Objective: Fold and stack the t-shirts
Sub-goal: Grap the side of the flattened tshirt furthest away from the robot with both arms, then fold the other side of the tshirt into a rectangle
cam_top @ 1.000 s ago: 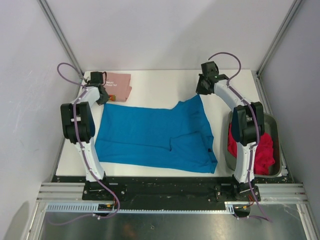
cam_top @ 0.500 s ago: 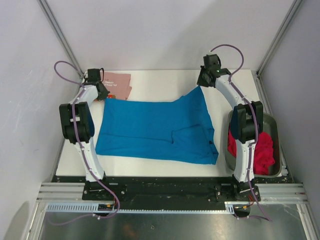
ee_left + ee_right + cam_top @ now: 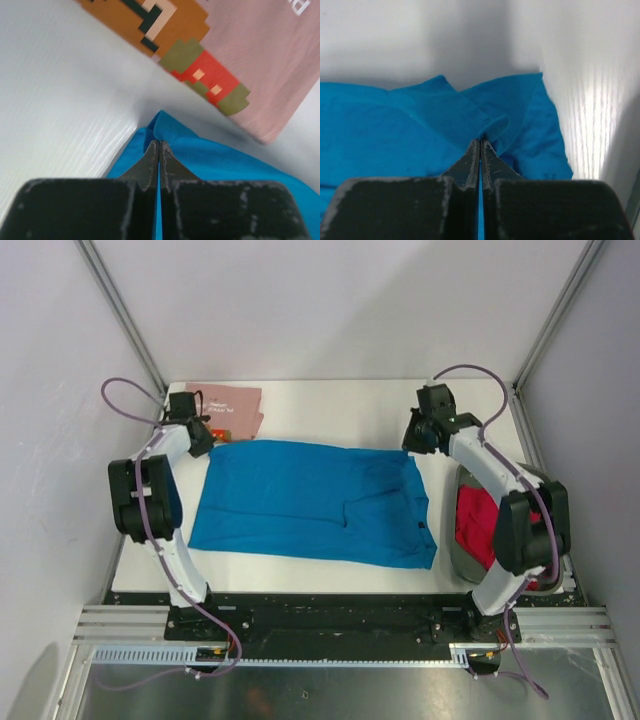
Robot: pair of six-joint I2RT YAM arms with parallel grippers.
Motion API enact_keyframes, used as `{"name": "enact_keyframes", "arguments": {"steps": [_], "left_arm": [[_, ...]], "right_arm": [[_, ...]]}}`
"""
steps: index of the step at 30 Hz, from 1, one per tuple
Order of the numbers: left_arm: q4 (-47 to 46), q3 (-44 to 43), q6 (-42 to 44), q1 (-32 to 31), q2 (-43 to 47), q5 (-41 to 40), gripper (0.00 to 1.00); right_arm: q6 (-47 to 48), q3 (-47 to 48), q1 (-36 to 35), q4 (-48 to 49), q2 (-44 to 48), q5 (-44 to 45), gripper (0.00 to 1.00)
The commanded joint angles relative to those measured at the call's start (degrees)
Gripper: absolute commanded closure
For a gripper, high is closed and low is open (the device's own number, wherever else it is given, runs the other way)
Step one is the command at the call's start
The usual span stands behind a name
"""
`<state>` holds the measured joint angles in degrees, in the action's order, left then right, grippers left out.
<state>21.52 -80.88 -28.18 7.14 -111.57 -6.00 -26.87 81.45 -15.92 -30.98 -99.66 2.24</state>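
Observation:
The bright blue t-shirt [image 3: 310, 500] lies spread across the white table. My left gripper [image 3: 203, 440] is shut on its far left corner [image 3: 165, 127], right beside the folded dusty pink t-shirt [image 3: 235, 405] with the orange-brown print [image 3: 165, 22]. My right gripper [image 3: 415, 440] is shut on the blue shirt's far right corner [image 3: 495, 127]. The red t-shirt [image 3: 480, 525] lies bunched in the basket at the right, partly hidden by my right arm.
The dark grey basket [image 3: 458, 555] stands at the table's right edge. Metal frame posts and grey walls close in the back and sides. The white tabletop [image 3: 330, 405] shows bare behind the blue shirt.
Both grippers have drawn the blue shirt's far edge outward, so the cloth is stretched. The right arm swung to the right.

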Motion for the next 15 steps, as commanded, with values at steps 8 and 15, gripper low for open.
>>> {"name": "enact_keyframes", "arguments": {"steps": [8,15], "left_arm": [[-1.42,10.42,-1.08,0.86,12.59,-3.99,1.0],[-1.39,15.44,-1.28,1.46,14.82,-7.33,1.0]], "right_arm": [[-2.57,-14.29,-6.03,-0.52,17.64,2.18,1.0],[-4.02,-25.75,-7.44,0.25,26.25,1.72,1.0]]}}
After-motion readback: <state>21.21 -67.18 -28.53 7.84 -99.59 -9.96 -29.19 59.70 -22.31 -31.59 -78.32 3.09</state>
